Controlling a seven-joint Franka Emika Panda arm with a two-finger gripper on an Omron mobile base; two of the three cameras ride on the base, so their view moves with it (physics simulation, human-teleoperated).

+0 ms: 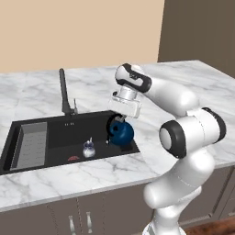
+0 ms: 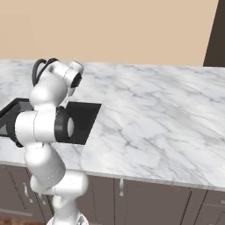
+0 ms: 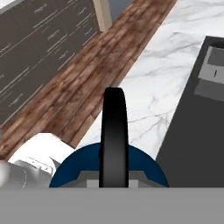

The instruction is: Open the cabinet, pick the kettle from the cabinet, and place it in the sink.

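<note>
The end effector (image 1: 120, 123) is clamped on the black handle of the kettle (image 1: 122, 133), which is held in the air over the sink (image 1: 55, 133) at its right end, close to the right wall. A small jar (image 1: 88, 149) stands just left; white marble surface (image 1: 193, 87) spreads open to the right.

The arm bends forward and down, its tool (image 1: 120, 123) pointing downward.

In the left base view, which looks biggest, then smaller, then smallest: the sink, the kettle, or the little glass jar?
Biggest to smallest:
1. sink
2. kettle
3. glass jar, sitting in the sink left of the kettle
</note>
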